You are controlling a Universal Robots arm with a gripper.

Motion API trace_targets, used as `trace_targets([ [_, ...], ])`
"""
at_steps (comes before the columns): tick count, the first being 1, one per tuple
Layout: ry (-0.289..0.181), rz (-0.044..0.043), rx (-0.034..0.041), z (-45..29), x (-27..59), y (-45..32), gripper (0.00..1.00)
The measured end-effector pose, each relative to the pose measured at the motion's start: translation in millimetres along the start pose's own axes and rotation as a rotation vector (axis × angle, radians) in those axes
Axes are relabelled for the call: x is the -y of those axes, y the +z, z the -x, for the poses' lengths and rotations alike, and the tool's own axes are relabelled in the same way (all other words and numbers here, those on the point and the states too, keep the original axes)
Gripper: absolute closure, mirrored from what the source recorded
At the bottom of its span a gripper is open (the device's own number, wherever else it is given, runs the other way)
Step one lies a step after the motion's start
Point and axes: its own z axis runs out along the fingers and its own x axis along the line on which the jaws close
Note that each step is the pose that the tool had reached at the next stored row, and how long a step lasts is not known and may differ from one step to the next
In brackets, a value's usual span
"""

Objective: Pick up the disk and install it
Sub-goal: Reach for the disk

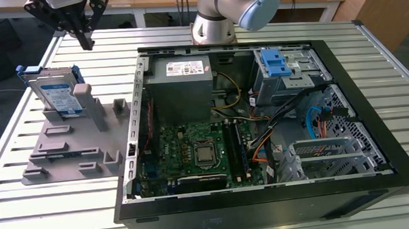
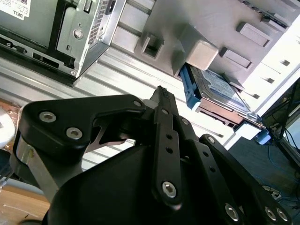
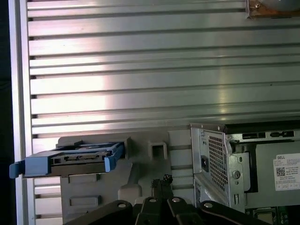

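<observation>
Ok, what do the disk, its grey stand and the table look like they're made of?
The disk: silvery metal casing with a glossy label, framed by a blue, seemingly plastic bracket. The grey stand: matte, blocky, probably plastic. The table: ribbed slats with bright glare, likely aluminium.

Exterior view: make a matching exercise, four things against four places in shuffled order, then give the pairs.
1 disk
2 pincer
3 blue latch
4 processor socket

A on the green board in the case
B upright in the grey holder, at the exterior view's left
C hanging over the table
D on the drive cage in the case

Pairs: 1-B, 2-C, 3-D, 4-A.
</observation>
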Motion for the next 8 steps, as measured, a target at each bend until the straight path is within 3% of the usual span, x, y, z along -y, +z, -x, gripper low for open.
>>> trace_targets([
  [8, 0.0, 0.0, 0.0, -12.3, 0.5, 0.0, 0.89],
])
